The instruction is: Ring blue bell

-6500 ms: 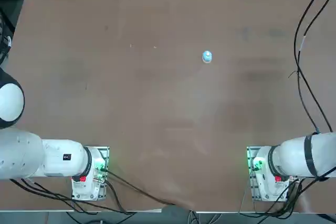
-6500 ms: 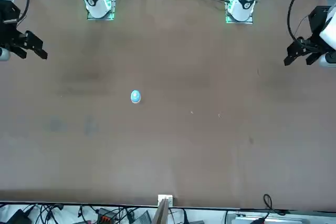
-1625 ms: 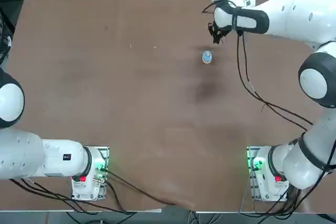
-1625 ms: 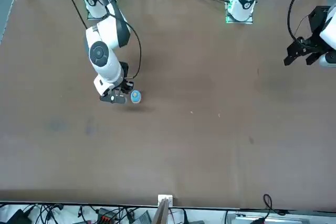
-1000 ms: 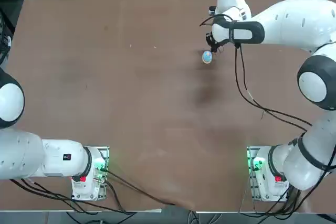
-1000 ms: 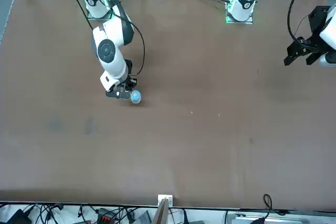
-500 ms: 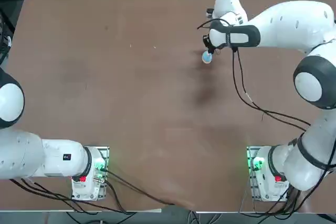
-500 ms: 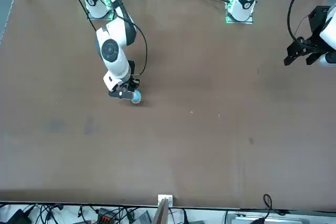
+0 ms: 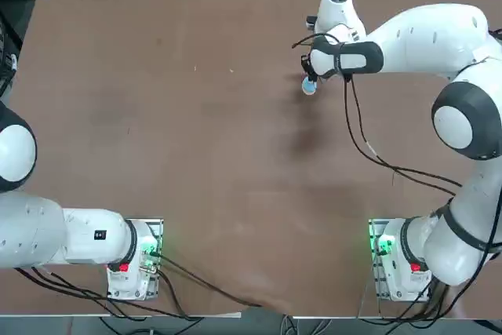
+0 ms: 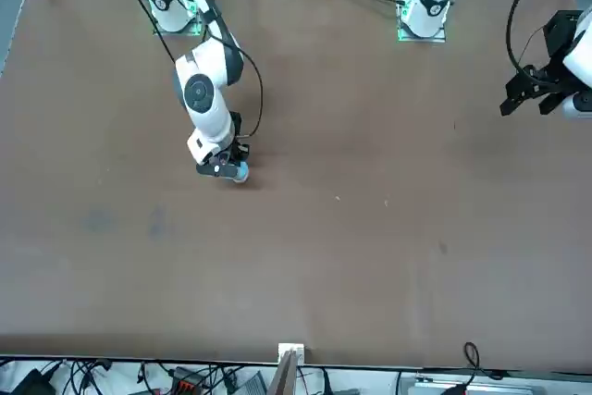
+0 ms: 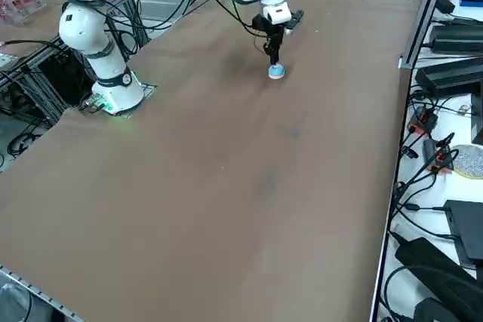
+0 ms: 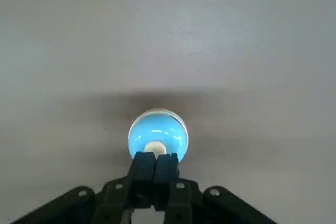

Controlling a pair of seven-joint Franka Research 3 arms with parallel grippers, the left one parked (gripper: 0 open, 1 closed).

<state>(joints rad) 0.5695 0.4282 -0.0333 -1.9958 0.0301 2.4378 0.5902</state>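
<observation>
Over the last second and a half the right gripper (image 12: 155, 162) has slid in from just beside the blue bell (image 12: 157, 134) to a spot right over it, sinking as it came; in the overhead view its dark tip now covers part of the dome, where a clear gap showed before. The jaws are closed, pressed together into one blunt point, and hold nothing. In the wrist view that point sits at the pale button on the bell's crown, though whether it already touches cannot be told. The bell (image 9: 309, 88) has not shifted: it stands a little right of the middle of the counter (image 9: 196, 162), well apart from anything else. This looks like the final press, so a short straight push down should sound it.
</observation>
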